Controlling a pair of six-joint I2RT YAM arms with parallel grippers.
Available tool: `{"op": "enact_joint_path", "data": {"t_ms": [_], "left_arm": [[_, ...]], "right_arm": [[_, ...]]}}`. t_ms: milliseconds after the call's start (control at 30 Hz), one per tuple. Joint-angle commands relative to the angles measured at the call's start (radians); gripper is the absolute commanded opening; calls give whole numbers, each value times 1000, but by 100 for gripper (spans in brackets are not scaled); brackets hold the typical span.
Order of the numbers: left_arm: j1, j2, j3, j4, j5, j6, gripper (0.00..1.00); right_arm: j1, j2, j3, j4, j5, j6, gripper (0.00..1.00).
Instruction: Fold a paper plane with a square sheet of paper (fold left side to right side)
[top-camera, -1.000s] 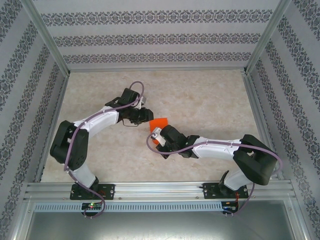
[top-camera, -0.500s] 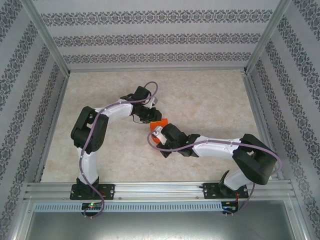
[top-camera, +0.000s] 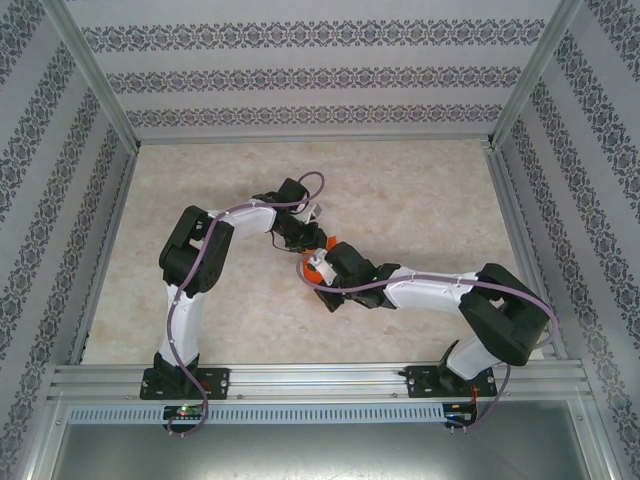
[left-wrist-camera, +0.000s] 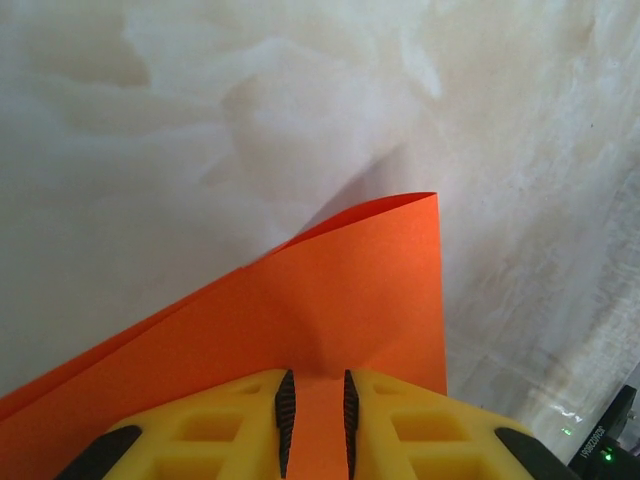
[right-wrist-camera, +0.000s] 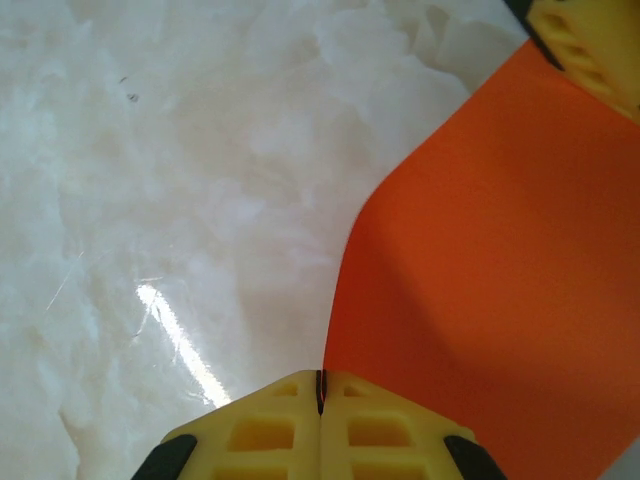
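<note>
The square sheet of paper (left-wrist-camera: 330, 300) is bright orange-red and lies bent over, its upper layer lifted, with one free corner up off the table. My left gripper (left-wrist-camera: 315, 378) sits on the sheet. Its jaws stand a narrow gap apart, orange shows between the pads, and a small pucker rises just ahead of them. My right gripper (right-wrist-camera: 320, 378) is shut on the sheet's left edge, a sliver of orange in the seam. The paper (right-wrist-camera: 490, 270) curves away to the right towards the left gripper's yellow finger (right-wrist-camera: 592, 42). From above, both grippers meet mid-table over the paper (top-camera: 313, 266).
The table (top-camera: 420, 200) is pale marble-patterned, with patterned walls on three sides and an aluminium rail along the near edge (top-camera: 320, 378). The left arm (top-camera: 195, 250) bends in from the left and the right arm (top-camera: 450, 290) lies low across the right.
The left arm has swung to the right, coming down onto the paper, so less orange shows from above. Its jaws have narrowed. The right gripper stayed shut.
</note>
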Motion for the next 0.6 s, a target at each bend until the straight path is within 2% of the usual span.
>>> {"op": "enact_joint_path", "data": {"t_ms": [0, 333, 567], "left_arm": [[-13, 49, -9, -64, -54, 39, 24], [-14, 49, -16, -72, -65, 43, 23], [-16, 48, -16, -72, -66, 45, 22]], "right_arm": [[-28, 23, 34, -23, -19, 34, 0], [-126, 65, 62, -59, -38, 56, 0], [-158, 79, 69, -66, -43, 59, 0]]}}
